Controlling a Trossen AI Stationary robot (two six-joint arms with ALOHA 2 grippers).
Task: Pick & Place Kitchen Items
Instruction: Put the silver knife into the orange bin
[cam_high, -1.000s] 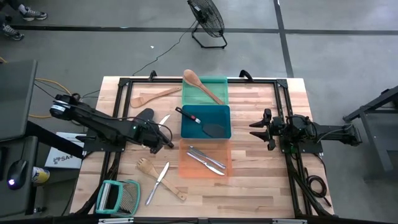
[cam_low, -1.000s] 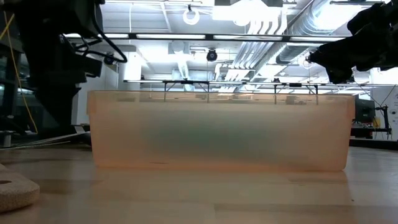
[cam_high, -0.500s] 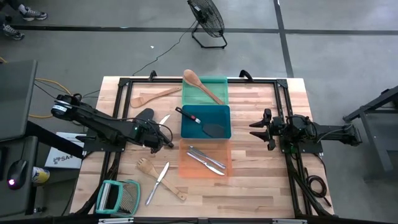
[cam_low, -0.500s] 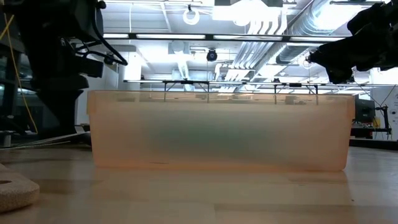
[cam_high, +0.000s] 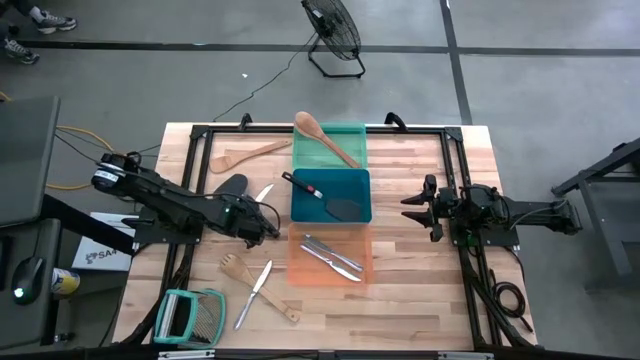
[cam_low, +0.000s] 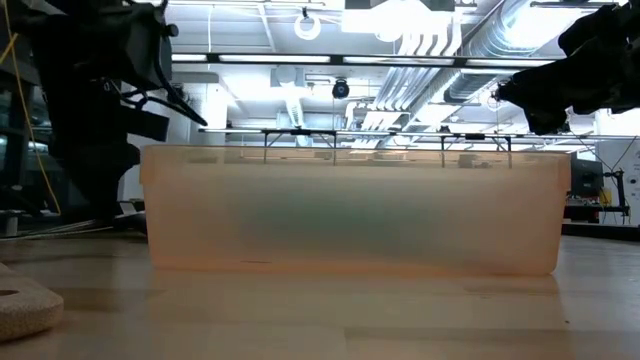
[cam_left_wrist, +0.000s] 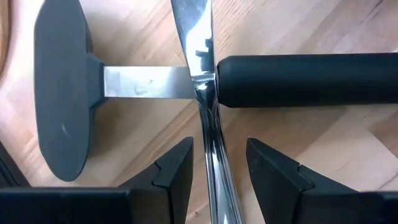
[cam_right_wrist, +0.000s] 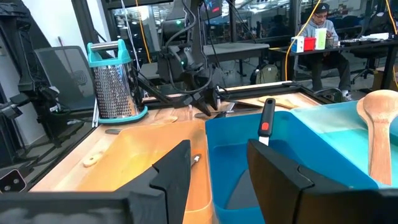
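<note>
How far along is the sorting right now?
Done: a wooden spoon lies in the green tray, a black spatula in the blue tray, metal cutlery in the orange tray. In hand: the left gripper, open, straddles a silver knife crossing a second black spatula. Left: that spatula, a wooden spatula, a wooden fork, another knife. The right gripper waits.

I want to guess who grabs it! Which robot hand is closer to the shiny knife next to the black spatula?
The left. The left gripper has its open jaws either side of the knife. The right gripper waits beyond the trays.
</note>
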